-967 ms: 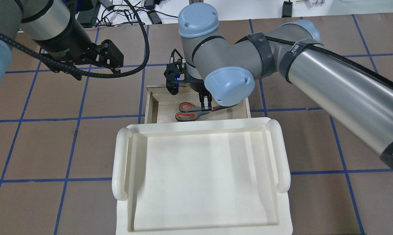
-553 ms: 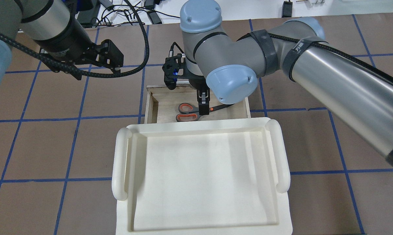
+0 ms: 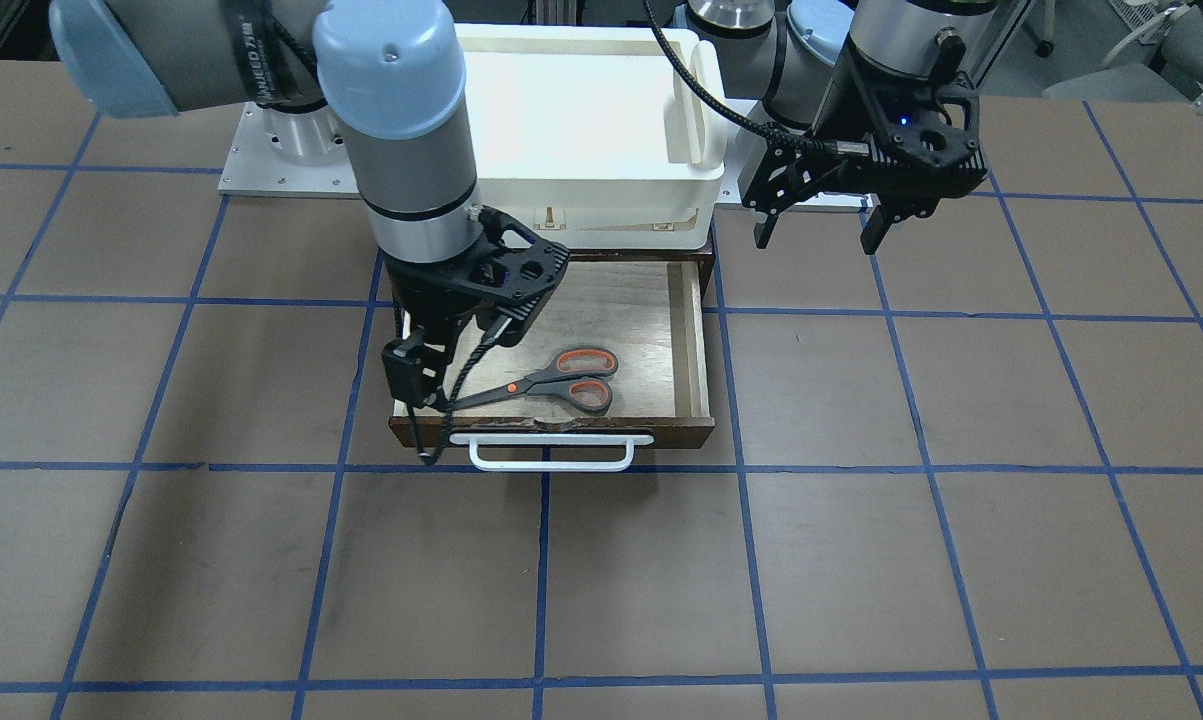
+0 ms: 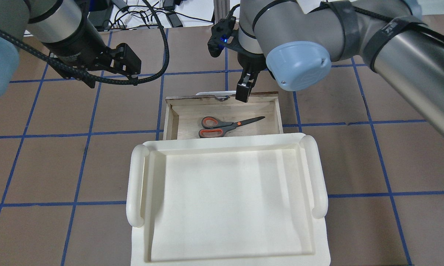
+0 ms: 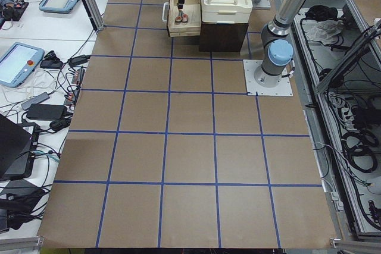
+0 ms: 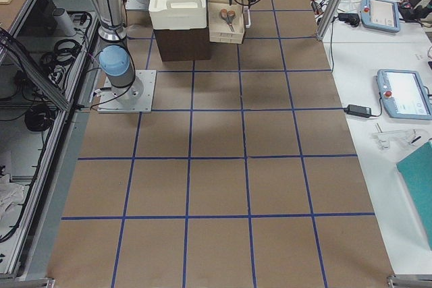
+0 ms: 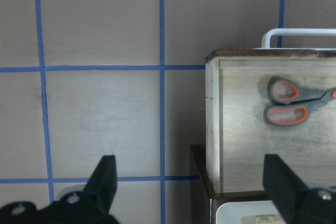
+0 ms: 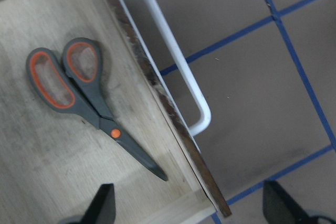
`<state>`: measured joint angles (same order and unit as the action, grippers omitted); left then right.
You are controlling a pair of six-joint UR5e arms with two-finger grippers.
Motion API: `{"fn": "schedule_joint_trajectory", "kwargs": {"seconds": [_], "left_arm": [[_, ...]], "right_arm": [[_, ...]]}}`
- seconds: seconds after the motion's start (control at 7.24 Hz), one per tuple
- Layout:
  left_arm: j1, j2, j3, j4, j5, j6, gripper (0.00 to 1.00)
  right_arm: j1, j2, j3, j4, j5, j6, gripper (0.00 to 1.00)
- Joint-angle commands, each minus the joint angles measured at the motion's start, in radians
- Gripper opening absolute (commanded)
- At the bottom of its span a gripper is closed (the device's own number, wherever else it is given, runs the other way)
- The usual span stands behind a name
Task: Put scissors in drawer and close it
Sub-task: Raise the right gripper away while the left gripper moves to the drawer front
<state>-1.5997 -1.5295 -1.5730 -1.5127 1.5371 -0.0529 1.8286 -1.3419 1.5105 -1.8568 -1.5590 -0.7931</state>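
Observation:
The scissors (image 3: 561, 380), grey handles with orange lining, lie flat in the open wooden drawer (image 3: 626, 295), blades toward my right arm's side; they also show in the overhead view (image 4: 225, 126) and both wrist views (image 7: 294, 103) (image 8: 89, 103). The drawer's dark front carries a white bar handle (image 3: 551, 462). My right gripper (image 3: 446, 355) is open and empty, raised over the drawer's front corner by the blade tips; one finger (image 4: 243, 90) shows from overhead. My left gripper (image 3: 821, 225) is open and empty, hovering over the table beside the drawer's other side.
A white plastic tray (image 4: 137, 184) sits on top of the dark cabinet the drawer slides out of. The brown table (image 3: 861, 560) with blue grid lines stretches beyond the drawer front. Cables and devices lie off the table's far edge (image 4: 148, 14).
My right gripper has lifted away from the scissors and moved out to the drawer's front edge. The scissors stay lying in the drawer. The left arm has hardly moved.

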Motion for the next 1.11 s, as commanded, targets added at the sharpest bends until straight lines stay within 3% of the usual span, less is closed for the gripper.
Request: {"fn": "schedule_joint_trajectory", "kwargs": {"seconds": [0.0,0.41,0.55,0.83,0.97], "left_arm": [[-0.04,-0.046,0.005,0.025,-0.005,-0.304,1.0],[-0.181,-0.179,0.014,0.119,-0.005,-0.813,1.0],[-0.224,-0.225,0.018,0.161,-0.005,-0.947,1.0],[-0.269,-0.306,0.069,0.16,0.003,-1.054,0.99],[-0.272,-0.305,0.099,0.146,0.002,-1.018,1.0]], "right_arm": [[-0.09,-0.075,-0.004,0.039,0.0,0.276,1.0],[-0.178,-0.141,-0.003,0.155,0.0,0.68,1.0],[-0.218,-0.154,-0.001,0.198,-0.001,0.689,1.0],[-0.307,-0.19,0.002,0.278,0.014,0.753,1.0],[-0.308,-0.207,0.004,0.313,0.029,0.776,1.0]]}}
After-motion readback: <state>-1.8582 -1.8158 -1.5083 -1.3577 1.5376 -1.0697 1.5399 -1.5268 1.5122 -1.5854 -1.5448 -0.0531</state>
